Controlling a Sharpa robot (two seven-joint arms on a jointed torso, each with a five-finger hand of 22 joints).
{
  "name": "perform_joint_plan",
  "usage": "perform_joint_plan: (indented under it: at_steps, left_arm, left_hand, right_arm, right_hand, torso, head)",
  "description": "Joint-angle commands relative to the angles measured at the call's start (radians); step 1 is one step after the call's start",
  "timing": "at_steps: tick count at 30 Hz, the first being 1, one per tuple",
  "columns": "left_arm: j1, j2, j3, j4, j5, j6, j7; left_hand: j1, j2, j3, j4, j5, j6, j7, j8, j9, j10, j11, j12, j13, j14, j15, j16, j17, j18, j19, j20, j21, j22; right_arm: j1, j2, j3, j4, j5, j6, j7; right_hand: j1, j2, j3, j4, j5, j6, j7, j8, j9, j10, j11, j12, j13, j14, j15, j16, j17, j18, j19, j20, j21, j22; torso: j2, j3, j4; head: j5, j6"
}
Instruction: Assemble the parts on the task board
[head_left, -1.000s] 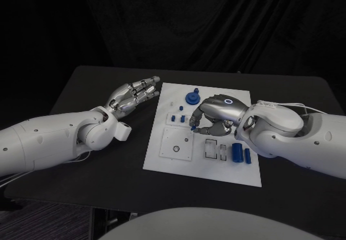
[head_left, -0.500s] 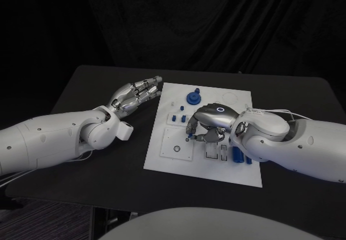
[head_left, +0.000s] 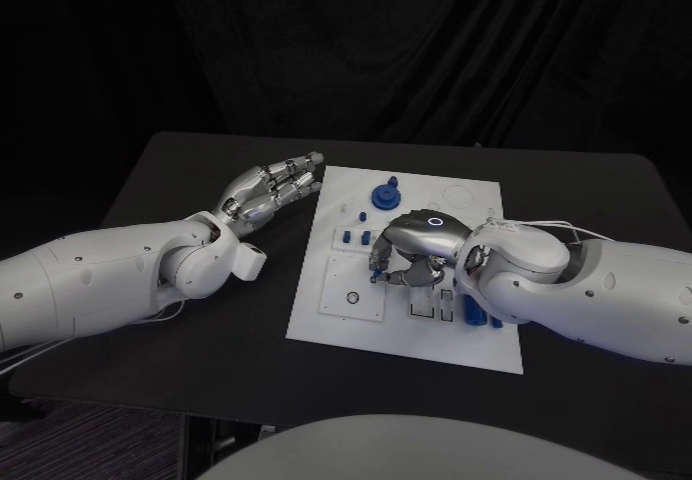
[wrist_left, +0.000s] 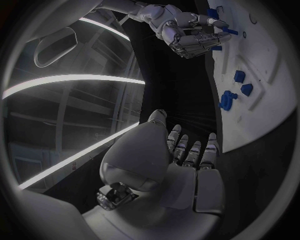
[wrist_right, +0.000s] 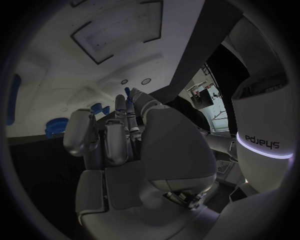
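While curled, right hand (head_left: 415, 250) pinches blue part (head_left: 379, 263)

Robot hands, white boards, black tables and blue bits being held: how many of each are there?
Robot hands: 2 (left robot hand, right robot hand)
White task board: 1
Black table: 1
Blue part pinched by the right robot hand: 1
Total: 5

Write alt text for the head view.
The right hand hovers over the middle of the white task board, pinching a small blue part. The left hand rests open at the board's left edge, holding nothing.
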Motion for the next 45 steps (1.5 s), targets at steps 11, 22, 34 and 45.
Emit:
perform_joint_plan:
  at_steps: [11, 22, 34, 45]
  left_arm:
    - [-0.002, 0.006, 0.001, -0.004, 0.001, 0.021, 0.075]
    - [-0.002, 0.009, 0.001, -0.008, 0.001, 0.024, 0.073]
    - [-0.003, 0.011, 0.001, -0.01, 0.001, 0.028, 0.072]
    - [-0.003, 0.012, 0.001, -0.013, 0.001, 0.031, 0.068]
  left_hand:
    - [0.008, 0.0, 0.0, -0.004, 0.006, 0.0, 0.007, 0.004, 0.001, 0.0, 0.011, 0.003, 0.001, 0.001, 0.004, 0.006, 0.001, 0.011, 0.002, 0.009, 0.004, 0.0]
    - [0.01, 0.001, 0.001, -0.005, 0.006, -0.001, 0.009, 0.004, 0.001, -0.002, 0.011, 0.002, 0.001, 0.002, 0.005, 0.006, 0.001, 0.011, 0.003, 0.01, 0.005, 0.001]
    - [0.01, 0.001, 0.002, -0.005, 0.005, -0.002, 0.009, 0.003, 0.001, -0.002, 0.012, 0.002, 0.0, 0.002, 0.006, 0.006, 0.001, 0.011, 0.004, 0.011, 0.005, 0.002]
    - [0.012, 0.003, 0.003, -0.005, 0.005, 0.002, 0.013, 0.004, 0.001, -0.004, 0.011, 0.001, 0.0, 0.003, 0.009, 0.006, 0.001, 0.011, 0.006, 0.013, 0.005, 0.002]
  right_arm:
    - [-0.008, 0.013, 0.001, -0.017, -0.001, 0.03, -0.004]
    - [-0.014, 0.022, 0.001, -0.035, -0.001, 0.04, -0.004]
    - [-0.022, 0.03, 0.001, -0.047, -0.001, 0.049, -0.004]
    - [-0.026, 0.035, 0.001, -0.05, -0.001, 0.047, -0.002]
  right_hand:
    - [0.001, 0.007, 0.001, -0.005, 0.002, 0.012, -0.007, 0.005, 0.052, 0.002, 0.007, -0.007, -0.002, 0.012, 0.006, -0.001, -0.003, -0.008, 0.005, 0.004, -0.007, 0.158]
    - [0.001, 0.008, 0.001, -0.005, 0.002, 0.011, -0.007, 0.004, 0.052, 0.002, 0.008, -0.008, -0.002, 0.012, 0.006, -0.001, -0.004, -0.007, 0.005, 0.004, -0.008, 0.158]
    - [0.002, 0.008, 0.001, -0.006, 0.002, 0.009, -0.006, 0.003, 0.053, 0.002, 0.008, -0.009, -0.002, 0.012, 0.007, -0.002, -0.005, -0.007, 0.004, 0.005, -0.01, 0.158]
    - [0.002, 0.009, 0.002, -0.007, 0.002, 0.007, -0.005, 0.002, 0.053, 0.002, 0.009, -0.01, -0.003, 0.011, 0.008, -0.002, -0.005, -0.007, 0.004, 0.005, -0.011, 0.158]
  torso:
    - [0.0, -0.0008, 0.0]
    - [0.001, -0.001, 0.0002]
    - [0.0, -0.0008, 0.0005]
    - [0.0, -0.0006, -0.0007]
  head:
    - [0.001, 0.0]
    - [0.001, 0.0]
    - [0.001, 0.0]
    - [0.004, 0.0]
